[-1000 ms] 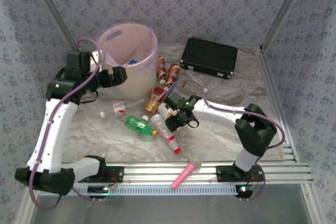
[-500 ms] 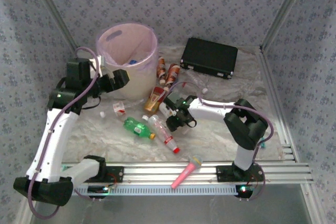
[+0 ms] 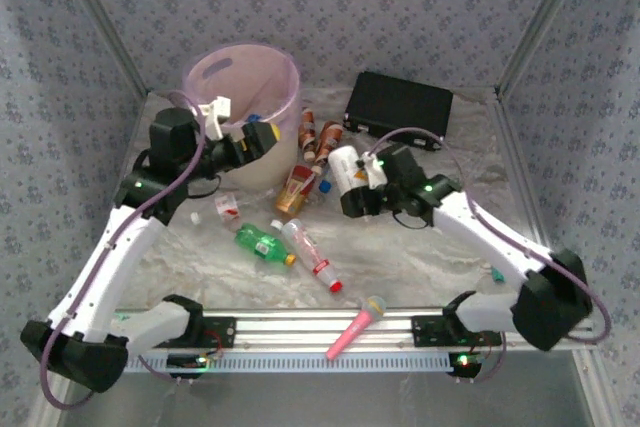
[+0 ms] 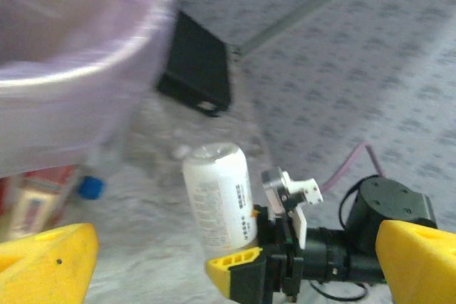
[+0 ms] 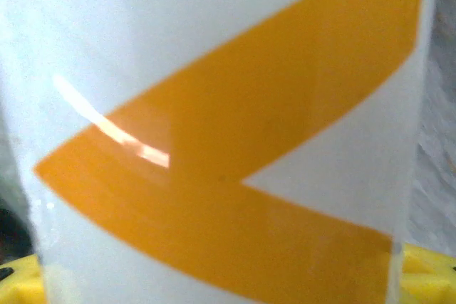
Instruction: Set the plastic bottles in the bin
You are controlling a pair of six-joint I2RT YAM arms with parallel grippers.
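Top external view: the right gripper [image 3: 355,190] clasps a white bottle [image 3: 346,167] with an orange band, held clear of the table [image 3: 420,257], and the job looks far from finished. The bin [image 3: 240,97] stands beyond this gripper and to its left, well apart from it, and the held bottle is not yet over the rim. The left gripper [image 3: 262,136] hangs empty with its jaws wide apart, just beside the bin's near wall. Below and to the left of the right gripper lie a green bottle [image 3: 262,240] and a clear red-capped bottle [image 3: 310,253]. Several orange-brown bottles [image 3: 308,133] lie to its left, near the foot of the bin. Something blue shows through the bin's wall, too small to name. Seen from the left wrist, the held bottle's long axis stands close to upright, leaning slightly. Its rounded free end points up and its lower end sits between the fingers; which end bears the cap cannot be told.
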